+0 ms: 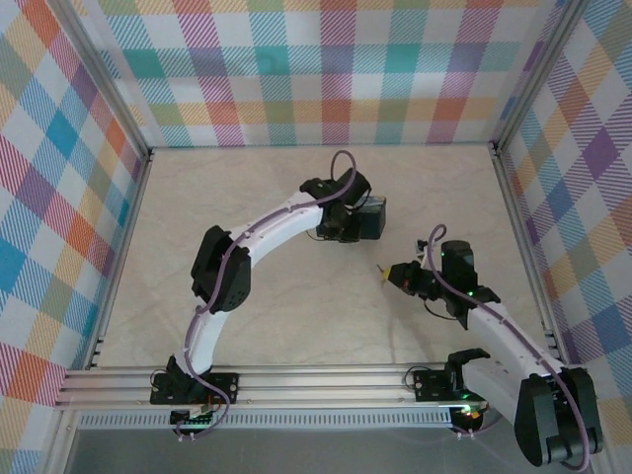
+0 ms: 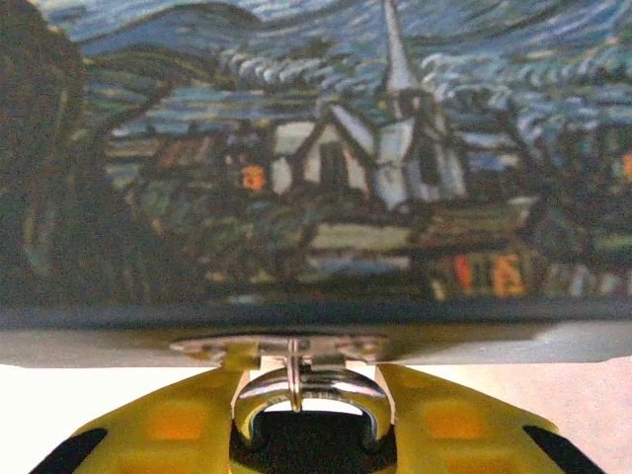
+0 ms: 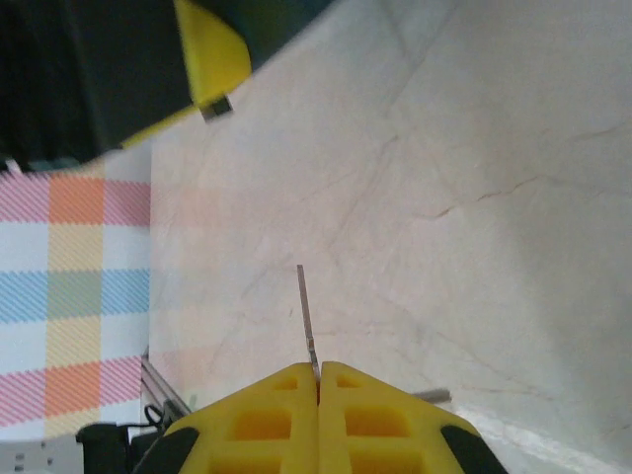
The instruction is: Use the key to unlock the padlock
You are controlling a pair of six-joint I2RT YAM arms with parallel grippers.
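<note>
left gripper: part-closed, yellow fingers tight against both sides of the padlock; reads as a hold.
padlock: hooked through the hasp on the tin edge; body and keyhole hidden.
right gripper: fully closed, pinching the key, blade sticking straight out.
key axis: in line with the right fingers, tip aimed left across the table.
bearing: padlock is ahead and left of the key tip, apart; right arm has to close the gap.

You see a glossy metal padlock, a printed tin, probably satin-finished, matt yellow plastic fingers and a thin dull metal key.
</note>
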